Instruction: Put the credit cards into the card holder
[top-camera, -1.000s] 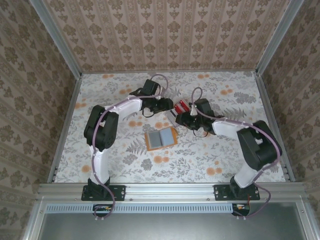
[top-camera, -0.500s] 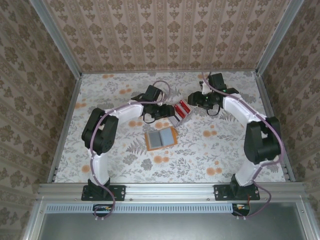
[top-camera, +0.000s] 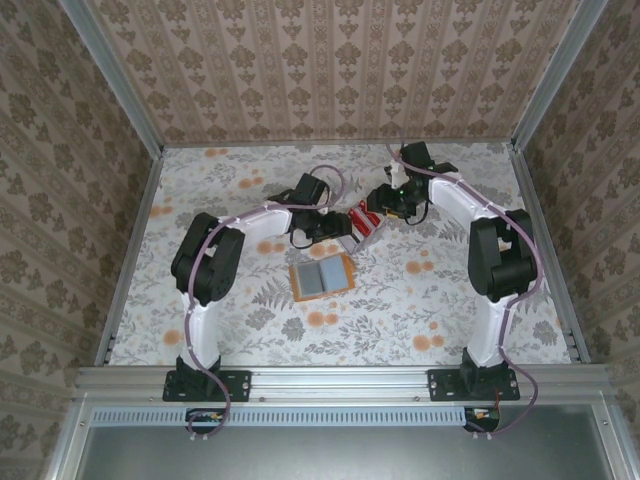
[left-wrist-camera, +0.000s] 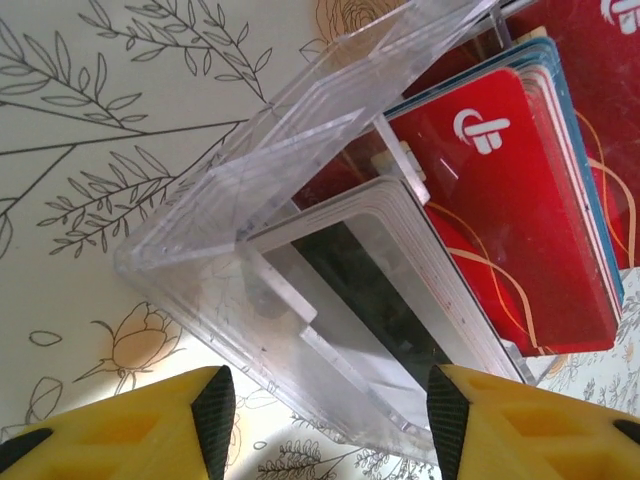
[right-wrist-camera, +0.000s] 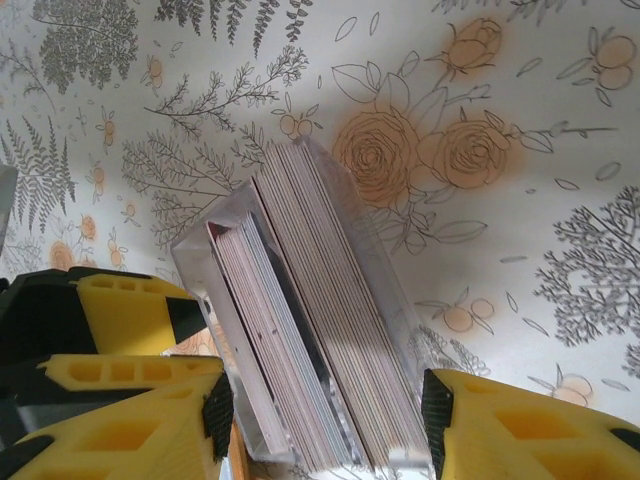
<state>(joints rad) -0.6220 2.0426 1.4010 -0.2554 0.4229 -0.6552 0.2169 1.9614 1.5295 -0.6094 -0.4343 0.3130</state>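
Around the clear stand (right-wrist-camera: 196, 256), right gripper (right-wrist-camera: 325, 412) half-spread.

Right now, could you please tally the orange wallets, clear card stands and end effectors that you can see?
Orange wallet: 1
Clear card stand: 1
End effectors: 2, the left end effector and the right end effector
Total: 4

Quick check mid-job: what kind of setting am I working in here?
Most likely a staged robot test booth, not a real room: patterned wallpaper panels sit in aluminium frame posts, the floral-print tabletop fills the floor of it, and the left arm and right arm are bolted to a metal rail.
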